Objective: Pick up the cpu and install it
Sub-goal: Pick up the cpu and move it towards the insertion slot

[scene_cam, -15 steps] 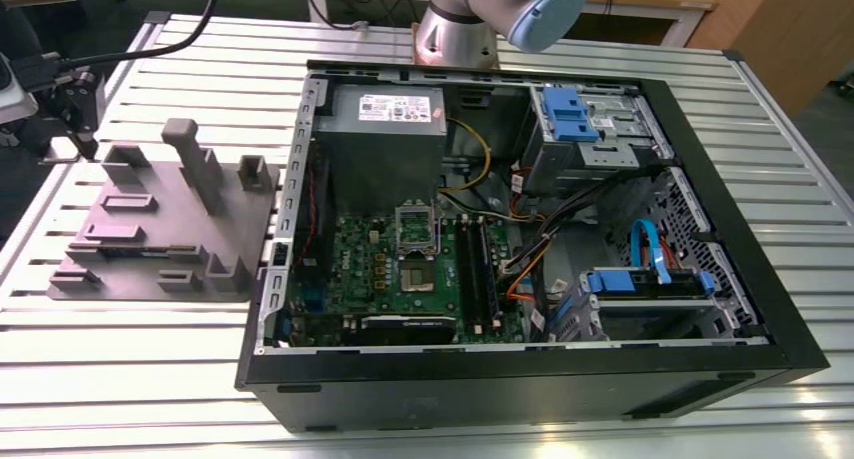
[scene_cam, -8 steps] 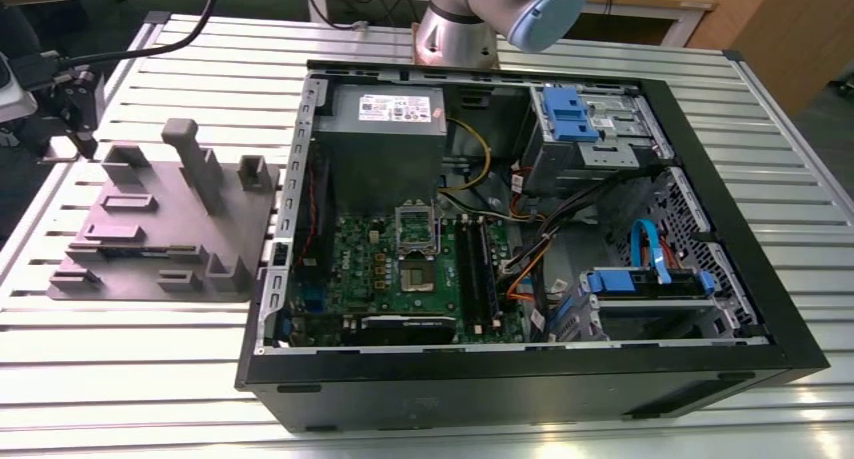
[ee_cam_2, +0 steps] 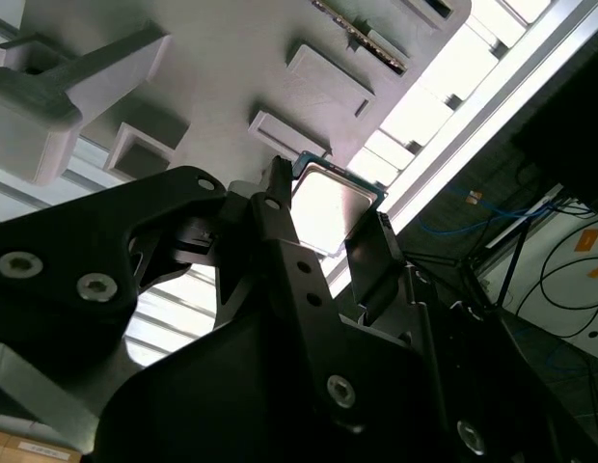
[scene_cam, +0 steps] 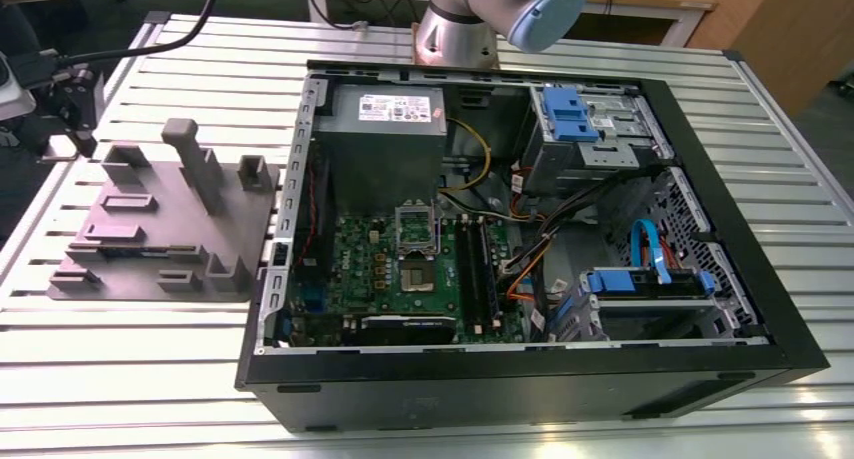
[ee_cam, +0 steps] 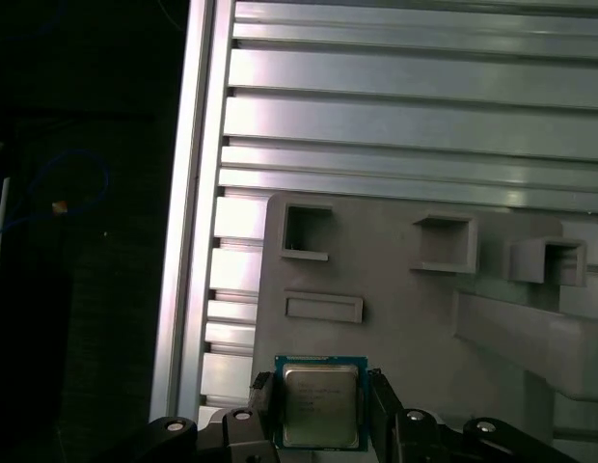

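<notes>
Even, bright room light whitens the slatted table (scene_cam: 147,379) in the exterior view. In the second wrist view the cpu (ee_cam_2: 328,207) glares white (surface washed out) against the silhouetted gripper (ee_cam_2: 328,217).

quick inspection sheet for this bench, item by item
surface: slatted metal table
job's things: cpu between the jaws, near one edge of the grey moulded plate
clutter: open computer case on the table beside the plate
grippers: gripper shut on the cpu
cables: cable bundle loose inside the case
surroundings: wooden furniture beyond the table
</notes>
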Controlling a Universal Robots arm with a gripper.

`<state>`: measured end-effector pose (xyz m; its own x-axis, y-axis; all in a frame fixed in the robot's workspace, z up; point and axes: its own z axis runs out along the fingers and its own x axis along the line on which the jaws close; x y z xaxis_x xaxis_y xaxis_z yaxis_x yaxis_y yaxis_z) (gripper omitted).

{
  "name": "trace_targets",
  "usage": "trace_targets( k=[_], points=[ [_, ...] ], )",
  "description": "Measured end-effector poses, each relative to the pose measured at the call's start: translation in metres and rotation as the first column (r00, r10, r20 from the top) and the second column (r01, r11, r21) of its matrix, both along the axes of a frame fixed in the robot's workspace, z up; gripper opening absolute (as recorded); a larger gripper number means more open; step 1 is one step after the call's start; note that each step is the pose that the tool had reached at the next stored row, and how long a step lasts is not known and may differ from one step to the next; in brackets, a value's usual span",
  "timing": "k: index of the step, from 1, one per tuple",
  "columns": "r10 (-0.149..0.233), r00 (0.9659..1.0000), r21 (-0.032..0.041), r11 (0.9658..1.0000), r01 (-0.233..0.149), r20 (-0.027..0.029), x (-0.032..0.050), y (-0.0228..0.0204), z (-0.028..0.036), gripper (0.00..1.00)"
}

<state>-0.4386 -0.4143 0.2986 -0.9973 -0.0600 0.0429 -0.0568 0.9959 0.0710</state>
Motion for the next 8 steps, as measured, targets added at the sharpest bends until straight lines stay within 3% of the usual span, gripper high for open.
trace_targets(
  k=[8],
  points=[
    [0.000, 1.0000, -0.0001, 1.0000, 0.000, -0.0002, 0.0000, 0.0000, 0.0020, 0.47]
  ],
)
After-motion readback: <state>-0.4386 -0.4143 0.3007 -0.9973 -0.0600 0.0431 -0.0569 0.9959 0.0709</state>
